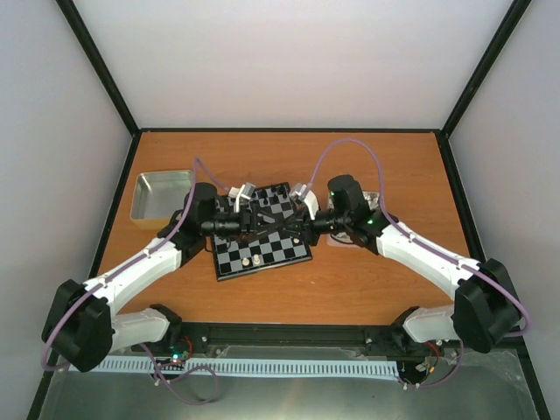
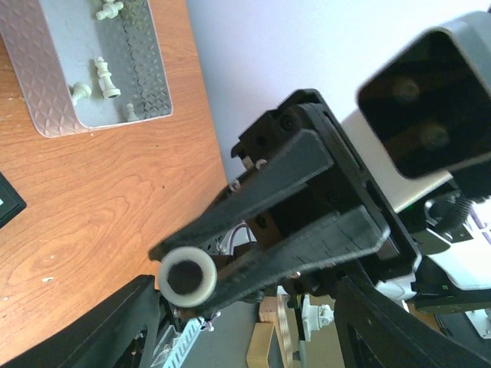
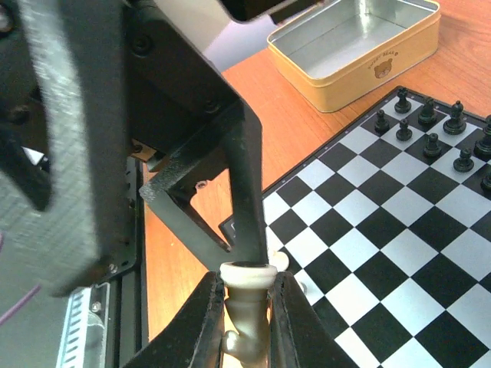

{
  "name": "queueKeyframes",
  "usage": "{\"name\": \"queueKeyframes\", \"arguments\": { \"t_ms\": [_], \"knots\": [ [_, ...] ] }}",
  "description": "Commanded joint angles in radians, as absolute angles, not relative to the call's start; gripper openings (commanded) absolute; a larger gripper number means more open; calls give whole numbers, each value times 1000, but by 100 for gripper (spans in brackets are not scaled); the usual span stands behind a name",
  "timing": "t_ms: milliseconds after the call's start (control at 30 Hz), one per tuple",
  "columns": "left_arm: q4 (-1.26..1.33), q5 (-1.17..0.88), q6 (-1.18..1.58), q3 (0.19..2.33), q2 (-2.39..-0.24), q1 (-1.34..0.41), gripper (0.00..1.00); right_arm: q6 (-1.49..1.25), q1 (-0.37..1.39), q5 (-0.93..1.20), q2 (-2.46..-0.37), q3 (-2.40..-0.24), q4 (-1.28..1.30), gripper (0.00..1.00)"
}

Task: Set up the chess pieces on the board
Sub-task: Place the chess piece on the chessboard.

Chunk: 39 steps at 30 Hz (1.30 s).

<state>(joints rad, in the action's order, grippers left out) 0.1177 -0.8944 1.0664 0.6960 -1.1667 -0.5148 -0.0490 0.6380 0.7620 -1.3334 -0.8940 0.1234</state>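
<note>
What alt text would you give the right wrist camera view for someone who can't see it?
The right gripper clamps a cream-white chess piece at the edge of the chessboard, and a finger of the left gripper reaches down to the piece's round base. Black pieces stand on the board's far rows, with an open yellow tin beyond it.
</note>
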Motion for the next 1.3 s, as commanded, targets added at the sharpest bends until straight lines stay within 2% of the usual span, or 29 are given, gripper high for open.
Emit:
{"name": "queueKeyframes", "arguments": {
  "t_ms": [0, 133, 333, 633, 767, 933, 1000, 1100, 1267],
  "knots": [
    [205, -916, 1156, 670, -1175, -509, 62, 24, 685, 646, -1302, -880, 92, 10],
    [180, -912, 1155, 670, -1186, -509, 60, 48, 707, 613, -1328, -911, 120, 10],
    [180, -889, 1173, 657, -1185, -509, 40, 75, 734, 566, -1350, -921, 136, 9],
    [212, -862, 1202, 636, -1200, -509, 38, 98, 758, 560, -1342, -917, 148, 9],
    [193, -867, 1185, 629, -1228, -509, 24, 104, 765, 576, -1347, -924, 150, 7],
    [214, -872, 1196, 619, -1244, -509, 20, 101, 770, 565, -1348, -924, 149, 7],
    [211, -869, 1190, 625, -1244, -509, 15, 99, 771, 563, -1349, -922, 148, 8],
    [214, -872, 1186, 629, -1248, -508, 11, 90, 772, 554, -1352, -930, 153, 17],
    [205, -869, 1168, 627, -1240, -509, 10, 50, 772, 497, -1359, -969, 207, 57]
  ]
}}
